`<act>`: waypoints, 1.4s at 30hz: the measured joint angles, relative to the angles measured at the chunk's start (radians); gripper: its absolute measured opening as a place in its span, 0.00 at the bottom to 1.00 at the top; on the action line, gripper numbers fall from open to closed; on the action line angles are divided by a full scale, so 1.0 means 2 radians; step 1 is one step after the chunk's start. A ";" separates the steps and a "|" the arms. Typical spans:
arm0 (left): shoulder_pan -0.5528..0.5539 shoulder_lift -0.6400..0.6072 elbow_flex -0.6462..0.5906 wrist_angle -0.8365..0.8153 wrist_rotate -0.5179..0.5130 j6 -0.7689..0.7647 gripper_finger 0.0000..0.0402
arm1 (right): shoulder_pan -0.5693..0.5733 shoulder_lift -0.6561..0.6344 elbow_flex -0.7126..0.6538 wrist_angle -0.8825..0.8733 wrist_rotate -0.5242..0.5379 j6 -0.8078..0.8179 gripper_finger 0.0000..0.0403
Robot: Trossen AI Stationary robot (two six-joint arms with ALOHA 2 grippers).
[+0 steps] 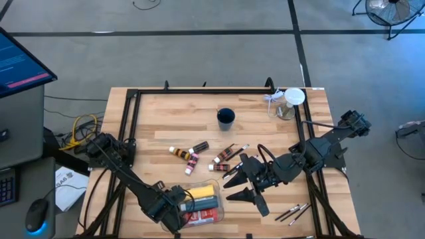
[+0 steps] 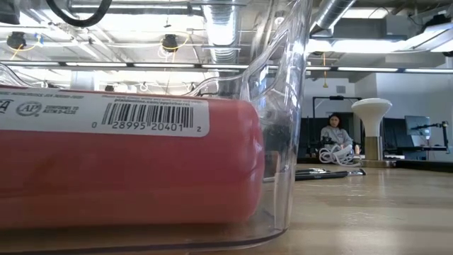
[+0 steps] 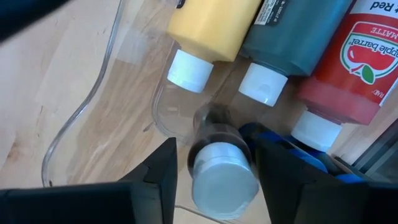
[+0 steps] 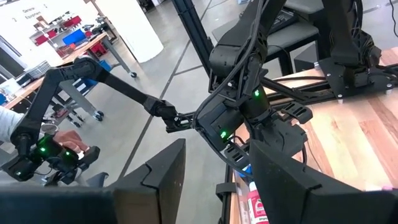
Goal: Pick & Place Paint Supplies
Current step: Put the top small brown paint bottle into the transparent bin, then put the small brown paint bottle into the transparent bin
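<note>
Silver-capped tube (image 3: pixel 222 174) in the clear bin (image 3: pixel 74 124), between the left gripper (image 3: pixel 214 168) and its parted fingers.
Risk, as I judge it: a finger snags the tube on withdrawal and drags it out. The bin holds three bottles: yellow bottle (image 3: pixel 208 28), dark teal bottle (image 3: pixel 289 34), red bottle (image 3: pixel 354 59). About five small tubes (image 1: pixel 192 156) remain mid-table; roughly three brushes (image 1: pixel 295 212) near right. Right gripper (image 1: pixel 242 182) hovers mid-table, fingers apart, empty.

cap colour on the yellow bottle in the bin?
White cap on the yellow bottle; the left wrist view shows it best.
</note>
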 joint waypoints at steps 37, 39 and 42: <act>0.073 -0.167 0.000 -0.011 -0.213 -0.001 0.46 | -0.009 0.000 0.000 -0.020 0.000 -0.004 0.42; 0.090 -0.183 0.000 -0.009 -0.232 0.000 0.46 | -0.014 0.000 0.000 -0.024 0.000 -0.003 0.43; 0.121 -0.202 0.000 -0.007 -0.248 0.021 0.46 | -0.026 0.000 0.000 -0.028 -0.001 -0.001 0.43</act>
